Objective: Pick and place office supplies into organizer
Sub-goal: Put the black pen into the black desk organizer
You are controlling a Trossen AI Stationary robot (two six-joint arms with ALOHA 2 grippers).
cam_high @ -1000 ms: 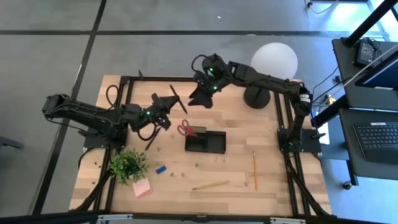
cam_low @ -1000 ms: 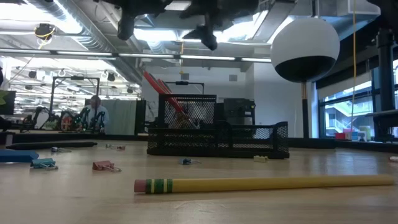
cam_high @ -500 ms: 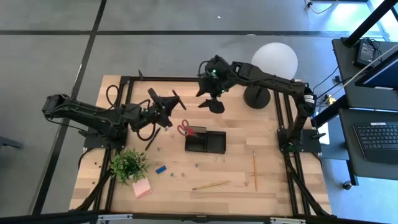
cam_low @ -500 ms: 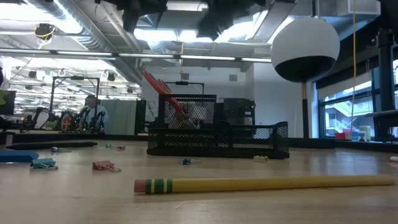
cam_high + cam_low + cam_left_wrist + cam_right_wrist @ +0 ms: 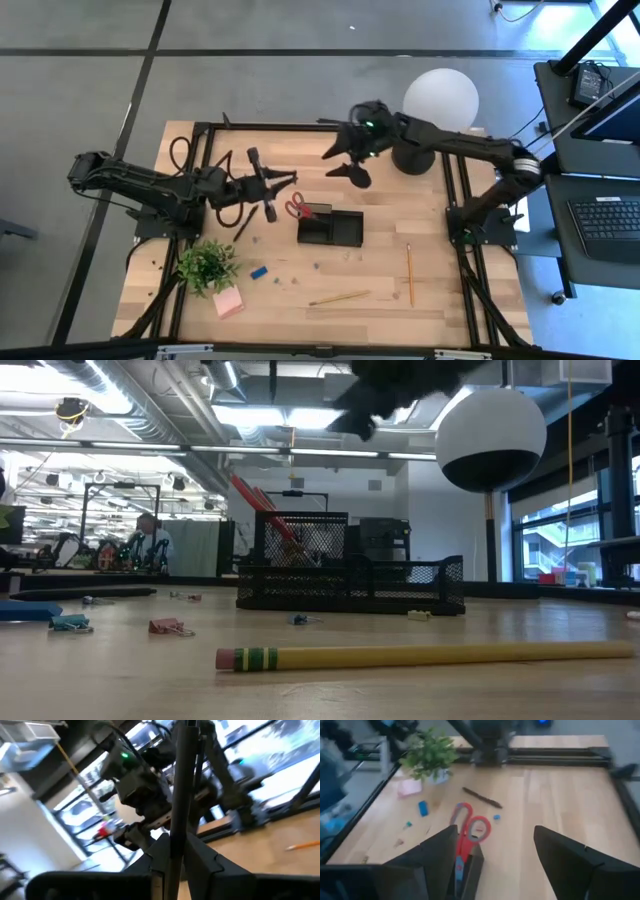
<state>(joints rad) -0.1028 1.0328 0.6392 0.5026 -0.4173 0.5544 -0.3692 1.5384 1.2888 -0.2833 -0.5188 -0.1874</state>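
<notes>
A green potted plant (image 5: 207,266) stands on the wooden table (image 5: 380,290); a white globe lamp (image 5: 440,98) is near the far edge.

Black mesh organizer (image 5: 331,228) mid-table, red-handled scissors (image 5: 297,207) upright inside, pencils (image 5: 339,298) loose nearby

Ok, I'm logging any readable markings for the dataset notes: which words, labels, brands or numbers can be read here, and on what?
None can be read.
Pencil: green and yellow bands, no legible print.
Organizer: no label visible.
Pink pad: blank as far as shows.
Signs in the room behind: too small and blurred.
</notes>
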